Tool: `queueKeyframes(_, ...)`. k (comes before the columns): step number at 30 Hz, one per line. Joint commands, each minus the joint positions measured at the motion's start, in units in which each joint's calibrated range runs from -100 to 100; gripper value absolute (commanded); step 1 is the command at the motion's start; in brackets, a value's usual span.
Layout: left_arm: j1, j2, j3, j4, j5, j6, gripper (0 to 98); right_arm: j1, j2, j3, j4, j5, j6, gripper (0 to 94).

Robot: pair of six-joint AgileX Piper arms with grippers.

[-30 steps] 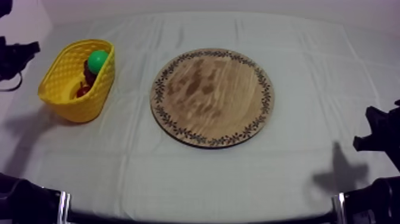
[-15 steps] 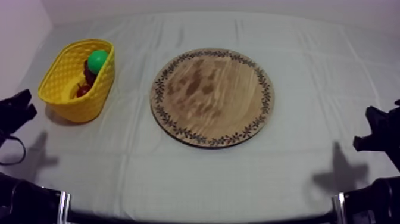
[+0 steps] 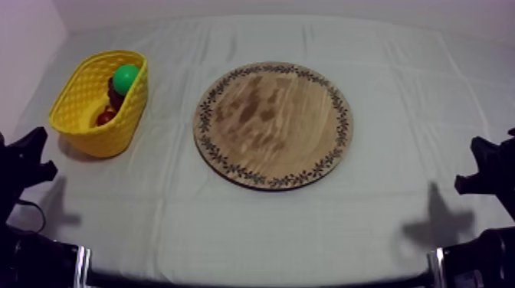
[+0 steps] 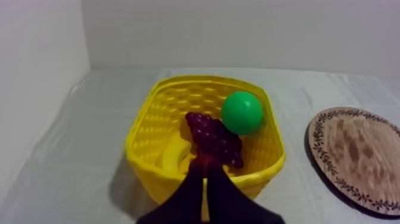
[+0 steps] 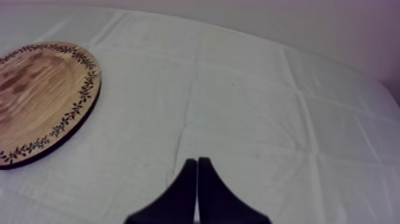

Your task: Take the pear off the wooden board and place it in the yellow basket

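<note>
Now you have one yellow basket (image 3: pixel 123 130) and one wooden board (image 3: pixel 272 125) on the counter (image 3: pixel 268 222). The basket holds four toy fruits: one pear, one bunch of grapes (image 4: pixel 214 140) touching it, one small red fruit (image 3: pixel 106 117) and one banana (image 4: pixel 172 156). Your left hand (image 4: pixel 204 168), near the basket, is closed on nothing. Your right hand (image 5: pixel 197 162), beside the board, is closed on nothing too.
</note>
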Motion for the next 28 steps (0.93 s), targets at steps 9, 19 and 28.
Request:
queueKeyframes(9, -0.06, -0.35, 0.78, 1.49, -1.79, -1.00, 0.0, -0.02, 0.01, 0.05, 0.00, 0.00, -0.01, 0.5)
queueKeyframes(19, -0.49, -0.37, 0.82, 2.01, -0.42, -0.41, 0.0, -0.03, 0.01, 0.05, 0.00, 0.00, 0.00, 0.5)
queueKeyframes(28, -1.10, -0.37, 0.82, 2.01, -0.18, -0.43, 0.0, -0.03, 0.01, 0.05, 0.00, 0.00, 0.00, 0.5)
